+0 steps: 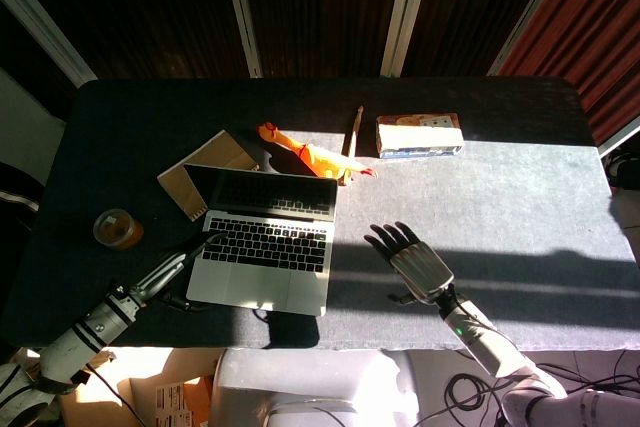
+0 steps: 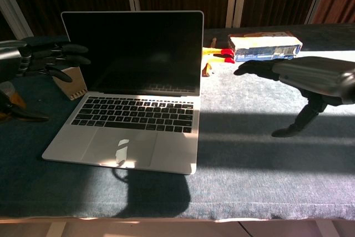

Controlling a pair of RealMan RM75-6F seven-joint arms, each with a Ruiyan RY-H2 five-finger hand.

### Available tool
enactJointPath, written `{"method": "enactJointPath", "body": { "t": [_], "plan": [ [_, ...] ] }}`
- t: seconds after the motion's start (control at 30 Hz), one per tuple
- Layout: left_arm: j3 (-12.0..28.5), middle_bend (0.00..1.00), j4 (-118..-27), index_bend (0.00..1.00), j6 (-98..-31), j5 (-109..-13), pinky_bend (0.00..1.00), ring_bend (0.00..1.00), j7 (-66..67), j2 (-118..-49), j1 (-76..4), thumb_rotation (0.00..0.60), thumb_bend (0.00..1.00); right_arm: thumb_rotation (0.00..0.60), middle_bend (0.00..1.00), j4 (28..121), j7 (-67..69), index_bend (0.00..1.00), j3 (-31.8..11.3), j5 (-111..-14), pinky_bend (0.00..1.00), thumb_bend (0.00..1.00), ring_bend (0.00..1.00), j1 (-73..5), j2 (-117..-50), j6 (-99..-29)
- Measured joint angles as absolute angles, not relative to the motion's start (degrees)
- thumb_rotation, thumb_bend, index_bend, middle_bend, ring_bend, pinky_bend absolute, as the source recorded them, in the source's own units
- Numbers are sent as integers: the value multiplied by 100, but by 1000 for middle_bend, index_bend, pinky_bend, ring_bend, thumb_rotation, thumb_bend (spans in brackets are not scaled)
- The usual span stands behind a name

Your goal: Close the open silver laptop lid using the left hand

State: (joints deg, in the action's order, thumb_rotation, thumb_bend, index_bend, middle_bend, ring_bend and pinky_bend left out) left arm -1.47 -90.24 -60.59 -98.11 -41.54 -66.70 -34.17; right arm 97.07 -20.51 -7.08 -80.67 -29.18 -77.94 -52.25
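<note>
Silver laptop (image 2: 130, 87) lid upright, my left hand (image 2: 52, 56) fingers spread beside its left edge, my right hand (image 1: 415, 262) spread flat over table (image 1: 520, 197).

Looks like a robot lab or test room: dark cloth-covered desk (image 1: 520, 177) under hard sunlight, loose cables (image 1: 470, 387) and cardboard boxes (image 1: 160, 402) on the floor below the hands, dark panelled wall behind.

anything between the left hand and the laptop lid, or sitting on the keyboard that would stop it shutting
Nothing visible does. The left hand hovers open at the left edge of the silver laptop lid with only air between them. The keyboard and palm rest are bare. The notebook lies behind the lid, out of its closing path.
</note>
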Motion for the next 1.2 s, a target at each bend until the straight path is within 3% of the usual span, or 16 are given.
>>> {"method": "enactJointPath", "body": {
  "t": [0.27,0.37,0.53,0.7,0.9,1.2],
  "plan": [
    [48,131,-9066,0,-6339,-9569,202,66,-3932,-6718,-3406,600,207,600,0,9864,-2134,0,-437,-8074,0,88,0,-2759,-7510,-5545],
    [294,136,-9018,1,-6728,-9504,135,33,-3580,-6827,-3376,600,243,600,0,9899,-2032,0,-253,-8114,0,88,0,-2586,-7219,-5681],
    [847,133,-8650,10,-7350,-9487,121,23,-2858,-7203,-3518,600,322,600,0,9902,-1698,0,100,-8265,0,88,0,-2268,-6695,-5926],
    [1057,103,-8087,10,-7127,-9411,120,23,-2344,-7693,-3895,600,356,600,0,9866,-1458,0,481,-8364,0,88,0,-1972,-6287,-6037],
    [1196,105,-7070,25,-6738,-9205,118,23,-2163,-8486,-4361,600,472,600,0,9528,-929,0,888,-8719,0,88,0,-1514,-5979,-6459],
    [1293,216,-6077,112,-6558,-8970,108,72,-2157,-9113,-4735,600,502,600,0,9030,-407,0,1201,-9064,0,88,0,-1046,-5761,-6926]
  ]
}}
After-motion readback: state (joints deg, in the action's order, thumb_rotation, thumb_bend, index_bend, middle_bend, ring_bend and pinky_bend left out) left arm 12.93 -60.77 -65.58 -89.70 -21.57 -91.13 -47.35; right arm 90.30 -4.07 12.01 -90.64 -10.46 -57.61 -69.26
